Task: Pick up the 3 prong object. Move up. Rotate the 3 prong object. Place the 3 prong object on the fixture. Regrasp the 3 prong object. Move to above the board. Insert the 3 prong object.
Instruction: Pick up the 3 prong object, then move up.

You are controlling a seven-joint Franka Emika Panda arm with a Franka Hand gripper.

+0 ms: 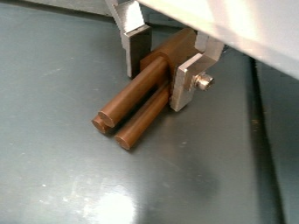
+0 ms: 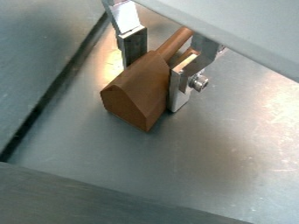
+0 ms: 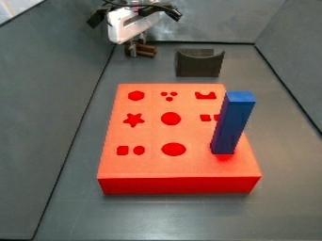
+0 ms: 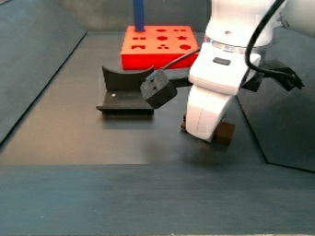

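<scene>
The 3 prong object [image 1: 132,110] is a brown wooden peg lying flat on the grey floor, prongs pointing away from the wrist; its pointed blunt end shows in a wrist view [image 2: 132,94]. My gripper [image 1: 162,80] is down at the floor and straddles the peg. One finger [image 1: 187,83] rests against the peg's side; the opposite finger [image 2: 131,48] presses against the other side. In both side views the gripper [image 3: 138,45] [image 4: 204,124] is low over the peg [image 4: 226,136], near the fixture [image 3: 198,62] [image 4: 123,93]. The red-orange board [image 3: 151,141] [image 4: 160,43] lies apart.
A tall blue block [image 3: 232,122] [image 4: 139,11] stands upright on the board near one corner. Grey walls [image 3: 75,66] ring the floor, and one wall edge [image 1: 263,105] runs close beside the gripper.
</scene>
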